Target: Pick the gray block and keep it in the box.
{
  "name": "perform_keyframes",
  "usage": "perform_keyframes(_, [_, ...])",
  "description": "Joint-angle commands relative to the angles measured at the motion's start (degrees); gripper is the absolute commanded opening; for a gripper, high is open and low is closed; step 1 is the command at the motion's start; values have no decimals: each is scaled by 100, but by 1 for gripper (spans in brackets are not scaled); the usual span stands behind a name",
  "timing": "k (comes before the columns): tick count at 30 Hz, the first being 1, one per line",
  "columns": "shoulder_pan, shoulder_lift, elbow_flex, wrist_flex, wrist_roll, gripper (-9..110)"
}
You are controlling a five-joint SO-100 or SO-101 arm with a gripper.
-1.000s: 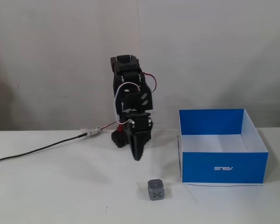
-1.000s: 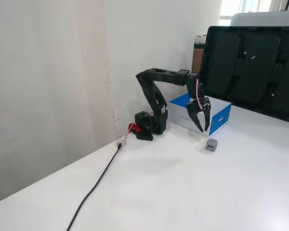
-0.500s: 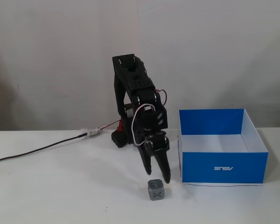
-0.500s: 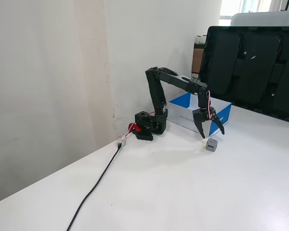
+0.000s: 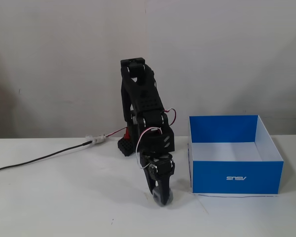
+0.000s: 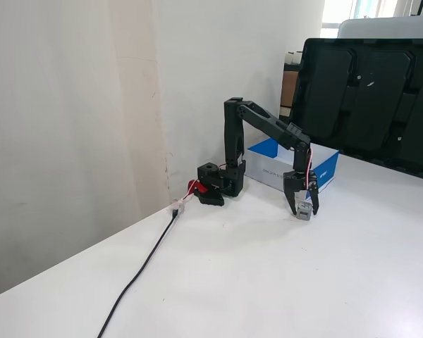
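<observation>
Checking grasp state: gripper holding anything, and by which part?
The gripper has the gray block between its fingertips, pinched by its sides, low at the table; lift-off cannot be told.

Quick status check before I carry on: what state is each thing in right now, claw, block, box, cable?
claw: lowered to the table, fingers closed around the gray block.
gray block: between the claw's fingers, at table level, outside the box.
box: upright, open-topped, nothing visible inside in either fixed view.
cable: lying loose on the table, running to the arm's base.
</observation>
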Motion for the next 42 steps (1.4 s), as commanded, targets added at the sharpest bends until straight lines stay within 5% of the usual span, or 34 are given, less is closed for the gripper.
perform_keyframes(1, [-62, 44, -387, -105, -35, 6])
perform_keyframes(16, [-185, 2180, -1134, 1441, -79, 0])
perform_keyframes(24, [-2118, 2936, -1723, 1925, -229, 0])
perform_keyframes(31, [-4412, 2136, -2698, 2505, -448, 0])
perform_keyframes(38, [-5537, 1345, -2742, 2689, -615, 0])
perform_keyframes(42, [-5467, 1301, -2707, 2672, -589, 24])
